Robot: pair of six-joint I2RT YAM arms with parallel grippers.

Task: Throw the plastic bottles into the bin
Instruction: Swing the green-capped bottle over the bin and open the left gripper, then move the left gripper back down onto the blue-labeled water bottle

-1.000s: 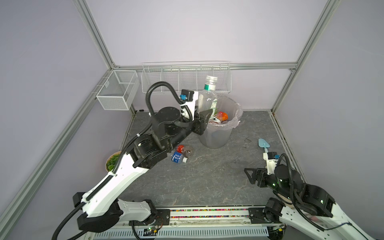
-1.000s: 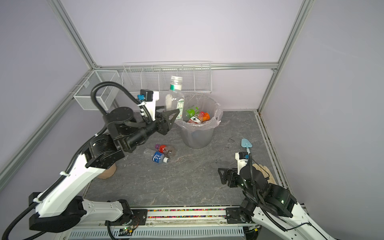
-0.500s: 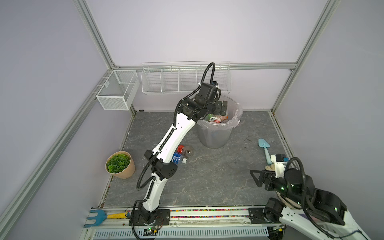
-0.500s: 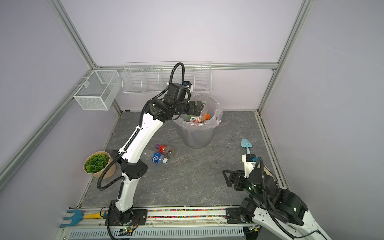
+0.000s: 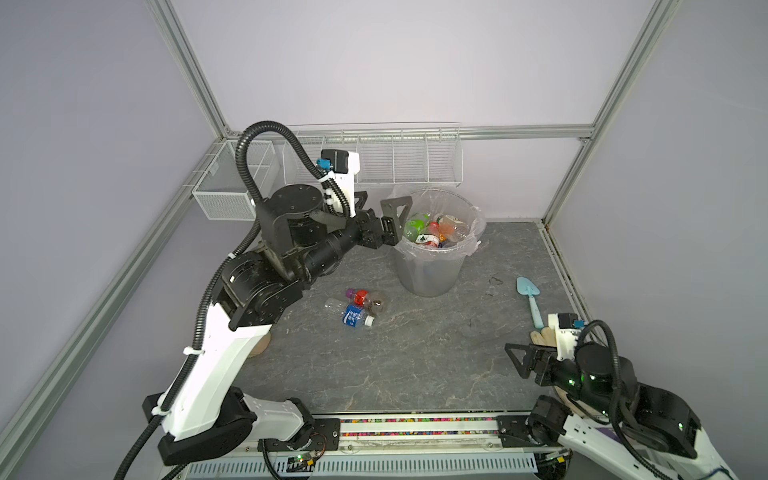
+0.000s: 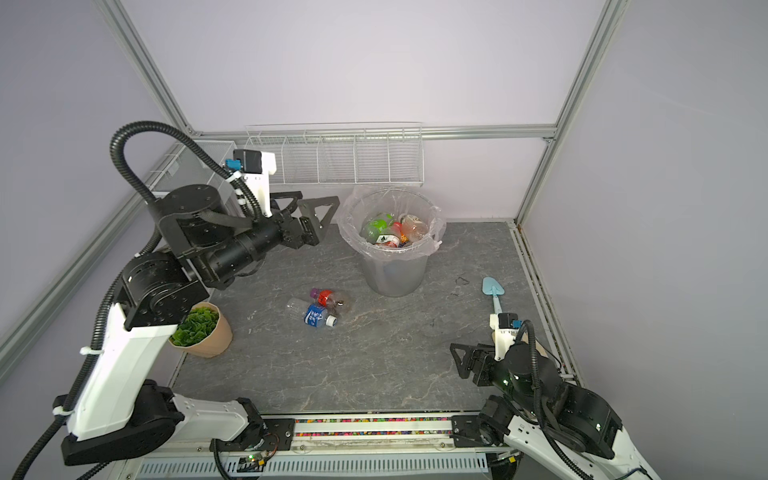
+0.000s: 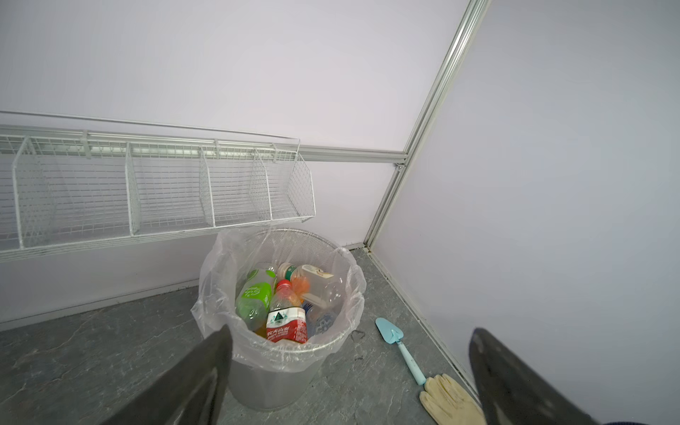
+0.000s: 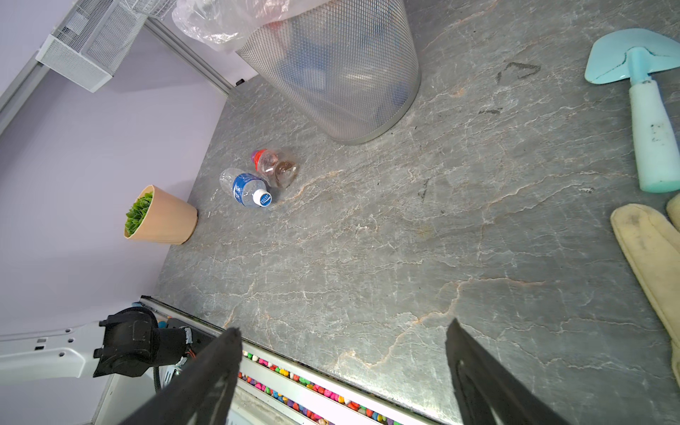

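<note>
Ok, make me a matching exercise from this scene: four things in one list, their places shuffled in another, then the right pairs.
Things
1 blue-label bottle
2 green-label bottle
3 trowel
4 plant pot

Places
A inside the bin
B handle end by the glove
C at the left edge of the table
D lying beside the purple-capped bottle

Pairs: 1-D, 2-A, 3-B, 4-C

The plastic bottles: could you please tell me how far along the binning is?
Done: a red-labelled bottle and others lie in the bin. In hand: nothing; the left gripper hangs open near the bin, the right gripper open at the front. Left: a blue-labelled bottle and a purple-capped bottle on the table.
</note>
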